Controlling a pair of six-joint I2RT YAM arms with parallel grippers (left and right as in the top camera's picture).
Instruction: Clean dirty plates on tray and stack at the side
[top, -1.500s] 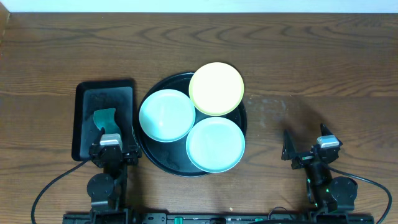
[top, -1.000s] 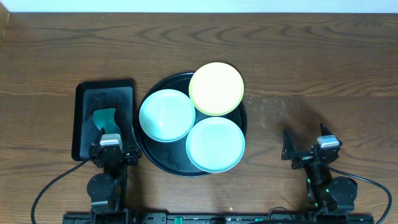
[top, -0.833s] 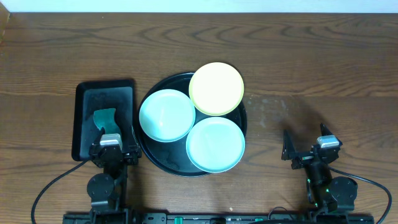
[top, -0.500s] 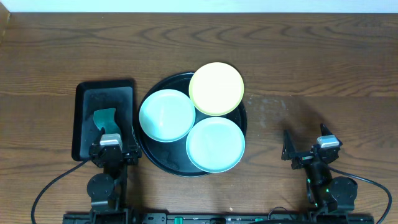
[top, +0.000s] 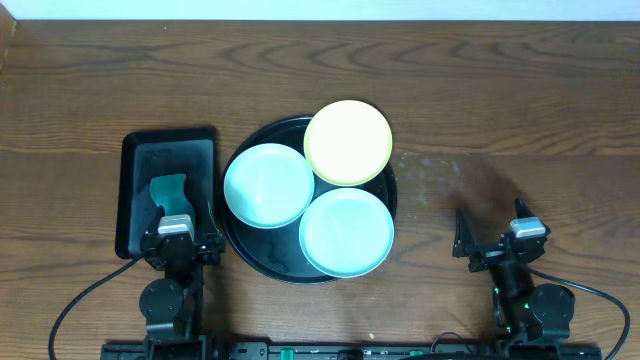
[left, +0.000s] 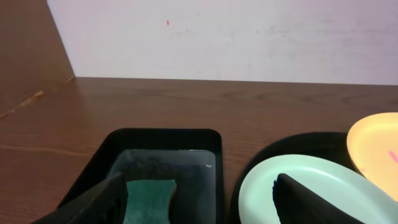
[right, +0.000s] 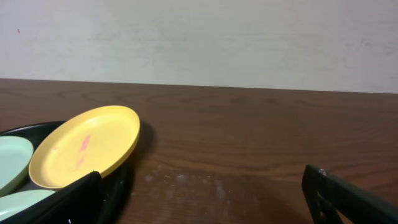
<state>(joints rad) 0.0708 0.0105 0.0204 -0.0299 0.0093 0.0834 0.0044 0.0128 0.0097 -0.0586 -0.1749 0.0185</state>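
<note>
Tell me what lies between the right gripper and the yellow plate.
Only bare, faintly smudged wooden table, from the right gripper up to the round black tray's rim beneath the yellow plate. Overhead and right wrist views show it.

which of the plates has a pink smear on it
The yellow plate, at the round black tray's far edge; the left mint plate and near mint plate show no pink.

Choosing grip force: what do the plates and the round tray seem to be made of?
The plates look like smooth plastic, perhaps melamine: even pastel colour, soft sheen. The round tray looks like black plastic, faintly glossy at its raised rim; coated metal is possible.
</note>
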